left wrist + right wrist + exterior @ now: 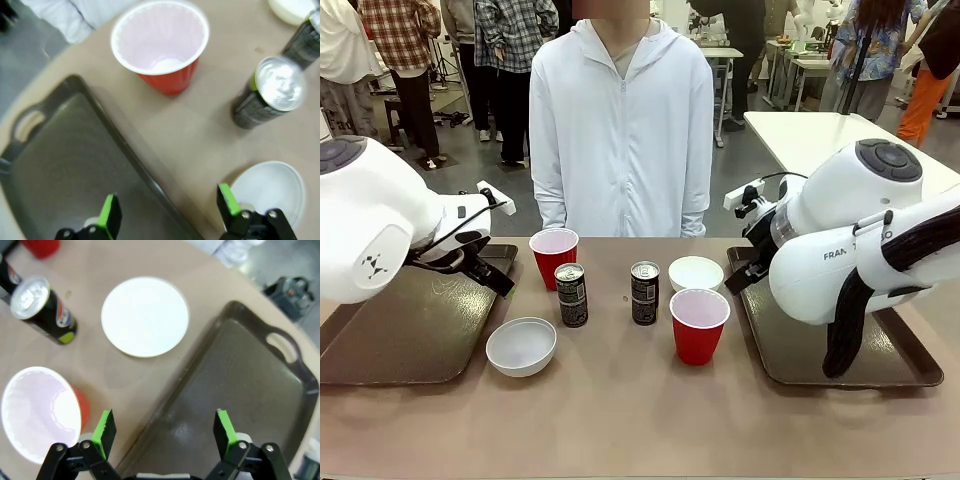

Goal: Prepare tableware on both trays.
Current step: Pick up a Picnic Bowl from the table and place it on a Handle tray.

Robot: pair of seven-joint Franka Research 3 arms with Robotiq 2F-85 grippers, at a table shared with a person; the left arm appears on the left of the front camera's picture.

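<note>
Glossy white rounded left arm point(370, 220) and right arm point(850, 240) had grey joint caps point(889, 157); the right bore a black braided cable bundle point(844, 325). Black left gripper point(167, 207) and right gripper point(165, 426) had green pads point(108, 214). The person point(620, 110) wore a white zipped hoodie point(655, 180).

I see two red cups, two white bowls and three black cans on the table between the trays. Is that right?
Almost. The front view shows only two black cans, not three. The two red cups and two white bowls do stand on the table between the trays.
</note>
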